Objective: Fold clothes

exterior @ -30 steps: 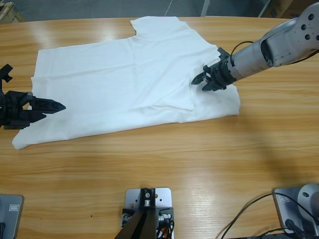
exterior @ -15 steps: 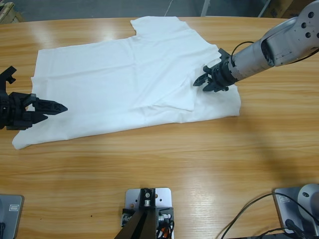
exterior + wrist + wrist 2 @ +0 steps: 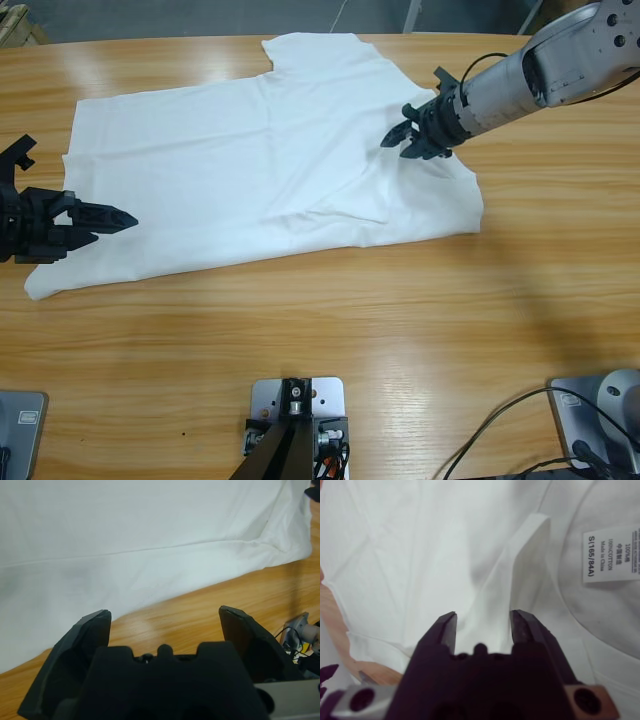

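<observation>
The white T-shirt [image 3: 250, 170] lies spread flat across the far half of the table, with one sleeve toward the far edge. Its right end is folded over, leaving a slanted crease. My left gripper [image 3: 118, 216] hovers over the shirt's left end with its jaws open and empty. In the left wrist view [image 3: 165, 622] they stand wide apart above the shirt's near edge [image 3: 150, 530]. My right gripper [image 3: 393, 137] is over the shirt's right part, open and holding nothing. Its wrist view [image 3: 484, 622] shows white cloth [image 3: 420, 545] between the jaws and the neck label [image 3: 611, 554] at the right.
Bare wooden table [image 3: 400, 330] stretches along the near side of the shirt. Black cables [image 3: 500, 430] lie at the near right corner. A wooden crate corner [image 3: 12, 22] shows at the far left.
My right gripper has moved from the folded right end toward the table's far edge, still over the cloth. The left gripper has barely shifted. The shirt lies as before, except that the loose flap on its right part has shifted.
</observation>
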You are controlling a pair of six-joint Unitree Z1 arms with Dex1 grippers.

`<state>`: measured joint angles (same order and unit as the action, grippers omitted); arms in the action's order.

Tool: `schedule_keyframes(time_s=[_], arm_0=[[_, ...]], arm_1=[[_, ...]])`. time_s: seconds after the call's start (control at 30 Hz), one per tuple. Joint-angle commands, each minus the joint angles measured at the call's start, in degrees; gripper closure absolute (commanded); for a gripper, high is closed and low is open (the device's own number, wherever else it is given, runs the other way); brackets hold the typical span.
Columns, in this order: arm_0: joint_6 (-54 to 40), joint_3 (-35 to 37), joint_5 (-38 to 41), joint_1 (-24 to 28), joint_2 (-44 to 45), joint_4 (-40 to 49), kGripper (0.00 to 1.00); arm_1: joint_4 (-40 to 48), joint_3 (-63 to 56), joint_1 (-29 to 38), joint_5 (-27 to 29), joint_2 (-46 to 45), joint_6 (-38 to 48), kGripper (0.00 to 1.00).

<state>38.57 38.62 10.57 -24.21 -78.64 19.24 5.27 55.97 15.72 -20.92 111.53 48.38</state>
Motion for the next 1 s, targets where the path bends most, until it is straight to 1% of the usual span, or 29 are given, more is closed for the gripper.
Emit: schedule_keyframes(time_s=[0.03, 0.13, 0.2, 0.33, 0.43, 0.63, 0.7, 0.73, 0.77, 1.0], arm_0=[[0.81, -1.26, 0.95, -0.65, -1.96, 0.18, 0.174], [0.81, -1.35, 0.95, -0.61, -2.05, 0.18, 0.174], [0.81, -1.35, 0.95, -0.61, -2.12, 0.13, 0.174], [0.89, -1.35, 0.95, -0.66, -2.22, 0.09, 0.174], [0.86, -1.26, 0.95, -0.68, -2.29, 0.09, 0.174], [0.89, -1.28, 0.95, -0.84, -1.47, 0.16, 0.174], [0.89, -1.44, 0.95, -0.84, -1.19, 0.18, 0.174], [0.89, -1.54, 0.95, -0.84, -1.12, 0.18, 0.174], [0.89, -1.61, 0.95, -0.84, -1.10, 0.18, 0.174], [0.89, -1.61, 0.95, -0.84, -1.34, 0.18, 0.174]], arm_1=[[-2.40, 0.32, -0.95, 1.01, 2.30, -1.31, 0.566], [-4.53, 0.16, -0.78, 1.20, 1.51, -1.27, 0.566], [-6.99, -0.90, 0.09, 2.48, -1.05, -1.26, 0.566], [-7.26, -5.63, 3.09, 3.13, -6.40, 1.01, 0.566], [-6.48, -7.26, 6.17, 3.26, -8.42, 3.61, 0.570], [-4.88, -8.95, 11.27, 3.96, -7.73, 7.62, 0.570], [-3.86, -10.42, 11.44, 4.31, -7.42, 8.06, 0.583], [-3.09, -11.30, 11.44, 4.47, -7.36, 8.31, 0.636], [-2.42, -11.95, 11.44, 4.49, -7.24, 8.46, 0.644], [2.94, -12.66, 11.44, 3.94, -3.97, 10.43, 0.644]])
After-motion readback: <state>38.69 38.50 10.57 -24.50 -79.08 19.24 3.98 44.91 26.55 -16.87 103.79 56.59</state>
